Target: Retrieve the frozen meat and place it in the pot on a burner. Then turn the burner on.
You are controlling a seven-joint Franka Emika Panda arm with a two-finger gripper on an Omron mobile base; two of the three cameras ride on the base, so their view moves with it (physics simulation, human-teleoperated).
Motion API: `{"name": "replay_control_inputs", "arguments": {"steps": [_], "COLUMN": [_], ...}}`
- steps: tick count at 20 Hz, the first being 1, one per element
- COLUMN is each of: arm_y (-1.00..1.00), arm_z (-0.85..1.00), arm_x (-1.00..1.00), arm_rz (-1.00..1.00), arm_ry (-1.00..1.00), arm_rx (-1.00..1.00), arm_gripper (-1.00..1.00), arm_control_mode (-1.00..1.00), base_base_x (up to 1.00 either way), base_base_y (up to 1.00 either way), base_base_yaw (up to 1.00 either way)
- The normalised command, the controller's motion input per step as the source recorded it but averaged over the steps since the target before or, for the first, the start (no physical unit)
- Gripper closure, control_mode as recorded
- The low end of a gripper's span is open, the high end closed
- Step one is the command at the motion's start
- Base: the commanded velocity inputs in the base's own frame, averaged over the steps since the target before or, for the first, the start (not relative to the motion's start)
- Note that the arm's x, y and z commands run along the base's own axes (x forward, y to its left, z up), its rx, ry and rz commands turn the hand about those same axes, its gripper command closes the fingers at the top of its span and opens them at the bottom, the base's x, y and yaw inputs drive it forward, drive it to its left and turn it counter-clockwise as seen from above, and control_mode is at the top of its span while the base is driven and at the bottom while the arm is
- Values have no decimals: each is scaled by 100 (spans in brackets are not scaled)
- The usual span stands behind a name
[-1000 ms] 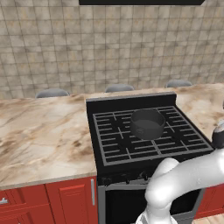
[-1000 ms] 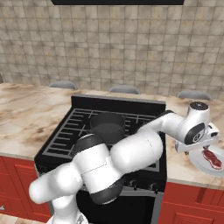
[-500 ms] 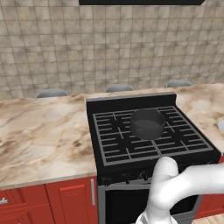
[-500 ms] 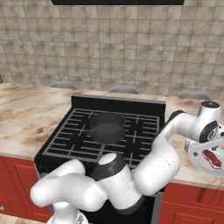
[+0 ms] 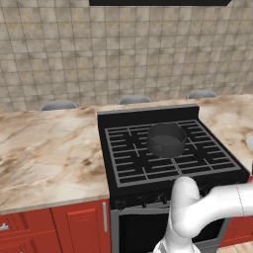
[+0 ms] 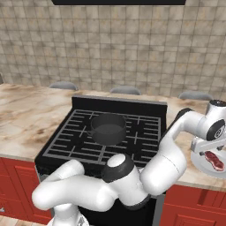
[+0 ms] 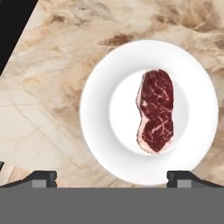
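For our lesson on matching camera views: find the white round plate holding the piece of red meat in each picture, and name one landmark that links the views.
Left base view: a sliver of the white round plate at the right edge, on the counter.
Right base view: lower right, right of the black gas range, the piece of red meat on it.
Hand view: centre right, meat in the middle.
Shared landmark: the marbled counter.

Marbled red meat point(image 7: 156, 111), smooth white plate point(image 7: 100, 122), glossy veined stone counter point(image 7: 52, 87), dark metal pot point(image 5: 166, 140)
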Motion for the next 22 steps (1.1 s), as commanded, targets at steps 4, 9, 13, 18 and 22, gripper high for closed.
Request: {"name": "replay_control_inputs", "arguments": {"steps": [4, 9, 13, 18, 22], "arm_y": [-8, -3, -2, -6, -6], "arm_z": [-17, -17, -13, -15, -12], "arm_x": [3, 8, 10, 11, 11], "arm_rz": [0, 0, 0, 0, 0], "arm_ry": [2, 1, 0, 0, 0], "arm_rx": [0, 0, 0, 0, 0], "arm_gripper": [-100, -100, -100, -100, -100], "arm_control_mode": [-100, -100, -100, -100, -100], "base_base_x": [0, 0, 0, 0, 0], "base_base_y": [0, 0, 0, 0, 0], "base_base_yaw": [0, 0, 0, 0, 0]}}
